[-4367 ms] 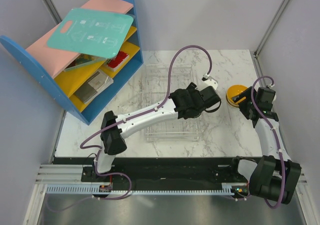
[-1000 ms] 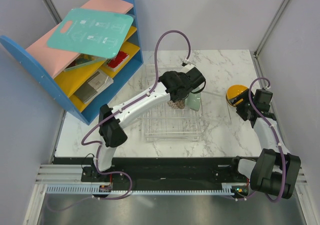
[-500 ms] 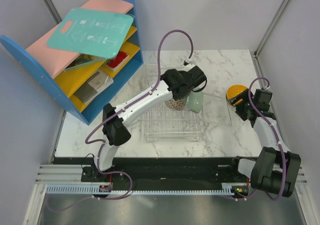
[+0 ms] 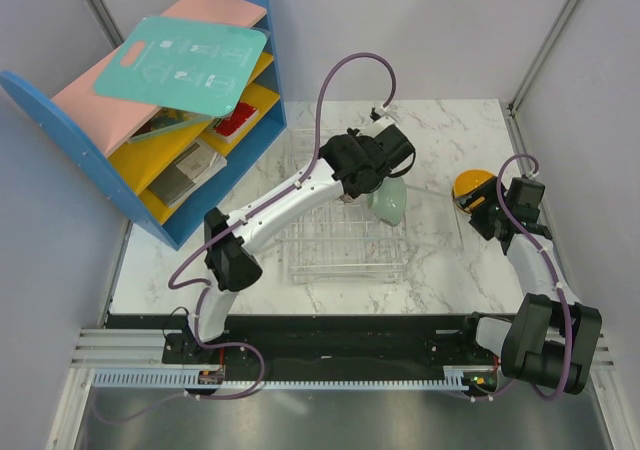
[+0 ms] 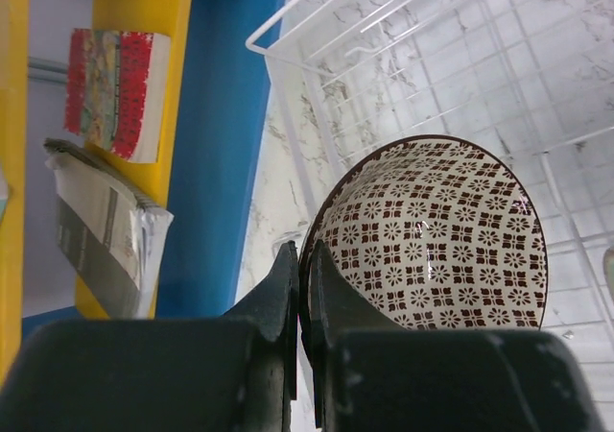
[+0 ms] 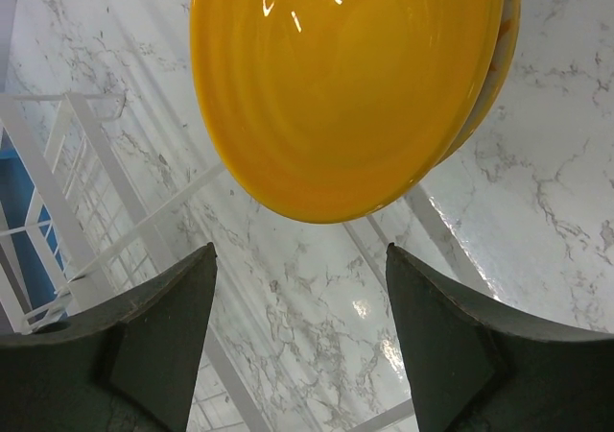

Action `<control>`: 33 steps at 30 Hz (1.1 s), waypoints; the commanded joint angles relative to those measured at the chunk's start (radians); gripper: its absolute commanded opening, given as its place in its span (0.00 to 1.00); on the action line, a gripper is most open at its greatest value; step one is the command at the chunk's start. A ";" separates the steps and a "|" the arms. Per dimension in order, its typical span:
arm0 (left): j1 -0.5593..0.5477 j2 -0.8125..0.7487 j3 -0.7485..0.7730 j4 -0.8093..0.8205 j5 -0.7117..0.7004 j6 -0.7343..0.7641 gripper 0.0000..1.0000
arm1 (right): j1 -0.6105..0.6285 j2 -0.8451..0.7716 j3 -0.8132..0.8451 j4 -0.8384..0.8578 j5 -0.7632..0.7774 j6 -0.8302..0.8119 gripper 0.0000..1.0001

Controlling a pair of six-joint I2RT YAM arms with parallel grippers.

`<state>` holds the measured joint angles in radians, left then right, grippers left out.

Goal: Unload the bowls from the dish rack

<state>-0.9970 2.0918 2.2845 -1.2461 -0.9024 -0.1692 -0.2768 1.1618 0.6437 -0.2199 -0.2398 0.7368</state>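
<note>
We see the marble table (image 4: 450, 260) first, with the blue-and-yellow shelf unit (image 4: 232, 158) at its far left corner. The wire dish rack (image 4: 340, 252) sits mid-table beside the shelf. The left gripper (image 5: 300, 259) reaches over the rack's far right part, its fingers pinched tight on the rim of the grey-brown mesh-patterned bowl (image 5: 432, 240), which stands on edge above the wires; we cannot tell whether it touches them. The pale mint bowl (image 4: 390, 203) leans at the rack's right side, just beside that gripper. The right gripper (image 6: 297, 254) has its fingers spread wide, apart from the orange bowl (image 6: 345, 86), which sits on the table right of the rack.
</note>
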 commanded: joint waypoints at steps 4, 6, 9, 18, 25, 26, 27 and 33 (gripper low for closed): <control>0.030 -0.107 -0.049 0.031 -0.074 -0.047 0.02 | 0.004 -0.033 0.048 0.059 -0.064 0.009 0.78; 0.047 -0.143 -0.069 0.040 -0.032 -0.088 0.02 | 0.014 -0.059 0.073 0.067 -0.076 0.006 0.78; 0.058 -0.226 -0.129 0.173 0.039 -0.060 0.02 | 0.037 -0.073 0.103 0.070 -0.088 0.045 0.78; 0.101 -0.176 0.075 0.278 0.143 -0.004 0.02 | 0.057 -0.036 0.204 0.203 -0.127 0.131 0.78; 0.107 -0.110 0.184 0.304 0.301 -0.052 0.02 | 0.201 0.073 0.453 0.195 -0.149 0.105 0.77; 0.107 -0.113 0.176 0.306 0.306 -0.059 0.02 | 0.244 0.087 0.499 0.176 -0.123 0.090 0.77; 0.106 -0.116 0.168 0.306 0.310 -0.061 0.02 | 0.263 0.094 0.517 0.172 -0.116 0.082 0.78; 0.097 -0.139 0.124 0.307 0.261 -0.038 0.02 | 0.375 0.139 0.565 0.183 -0.119 0.093 0.77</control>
<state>-0.8951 1.9850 2.4077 -1.0050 -0.6254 -0.1970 0.0532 1.2751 1.1751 -0.0547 -0.3634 0.8379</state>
